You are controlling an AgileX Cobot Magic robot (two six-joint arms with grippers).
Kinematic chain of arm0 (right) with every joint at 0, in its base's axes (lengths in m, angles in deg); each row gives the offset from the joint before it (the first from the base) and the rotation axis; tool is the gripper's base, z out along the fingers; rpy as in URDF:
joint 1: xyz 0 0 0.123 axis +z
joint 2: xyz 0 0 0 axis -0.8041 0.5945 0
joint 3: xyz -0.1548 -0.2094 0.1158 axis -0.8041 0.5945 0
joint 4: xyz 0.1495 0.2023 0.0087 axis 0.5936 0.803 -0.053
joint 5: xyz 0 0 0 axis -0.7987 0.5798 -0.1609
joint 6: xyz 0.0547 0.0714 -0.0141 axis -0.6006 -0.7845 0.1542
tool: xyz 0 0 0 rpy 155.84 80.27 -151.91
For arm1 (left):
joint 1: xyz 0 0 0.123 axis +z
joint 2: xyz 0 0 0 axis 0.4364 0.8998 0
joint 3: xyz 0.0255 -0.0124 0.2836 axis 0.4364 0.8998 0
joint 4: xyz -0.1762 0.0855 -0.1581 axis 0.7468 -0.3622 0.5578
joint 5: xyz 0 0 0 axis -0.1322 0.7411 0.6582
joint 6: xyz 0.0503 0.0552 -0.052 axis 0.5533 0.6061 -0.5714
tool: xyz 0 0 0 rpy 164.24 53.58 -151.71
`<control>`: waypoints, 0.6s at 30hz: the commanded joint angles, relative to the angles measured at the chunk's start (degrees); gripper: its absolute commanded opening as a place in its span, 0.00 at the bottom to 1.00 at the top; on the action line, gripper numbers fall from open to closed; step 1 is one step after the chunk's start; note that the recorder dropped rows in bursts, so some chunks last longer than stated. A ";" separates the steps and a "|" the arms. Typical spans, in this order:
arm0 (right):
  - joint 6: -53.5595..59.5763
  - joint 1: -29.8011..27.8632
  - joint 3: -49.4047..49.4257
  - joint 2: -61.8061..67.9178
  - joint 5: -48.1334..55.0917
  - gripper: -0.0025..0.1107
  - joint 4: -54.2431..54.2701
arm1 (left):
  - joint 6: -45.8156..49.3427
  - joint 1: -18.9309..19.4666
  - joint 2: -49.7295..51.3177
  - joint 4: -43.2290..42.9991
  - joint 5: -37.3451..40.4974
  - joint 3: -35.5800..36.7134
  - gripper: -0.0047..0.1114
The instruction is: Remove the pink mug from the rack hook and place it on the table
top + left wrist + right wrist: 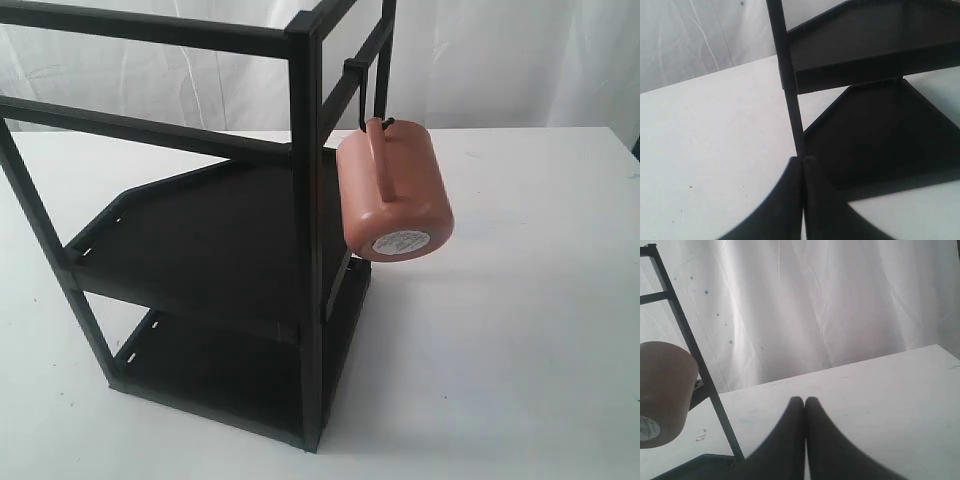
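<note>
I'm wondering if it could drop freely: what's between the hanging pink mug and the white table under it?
Nothing: in the exterior view the pink mug hangs in open air beside the rack, above bare table.

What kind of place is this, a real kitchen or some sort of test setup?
Most likely a staged test bench, not a kitchen: a plain white table, a white cloth backdrop hung behind it, and just a black rack with a pink mug hanging from its hook.
</note>
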 commanded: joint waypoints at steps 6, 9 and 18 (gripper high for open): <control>-0.15 0.04 0.13 -0.37 0.00 0.02 -0.26 | 0.02 0.07 -0.29 0.53 -0.32 0.25 0.04; -0.15 0.04 0.13 -0.37 0.00 0.02 -0.26 | 0.02 0.07 -0.29 0.53 -0.32 0.25 0.04; -6.64 0.04 0.13 -0.37 0.00 0.02 1.47 | 0.02 0.07 -0.29 0.53 -0.32 0.25 0.04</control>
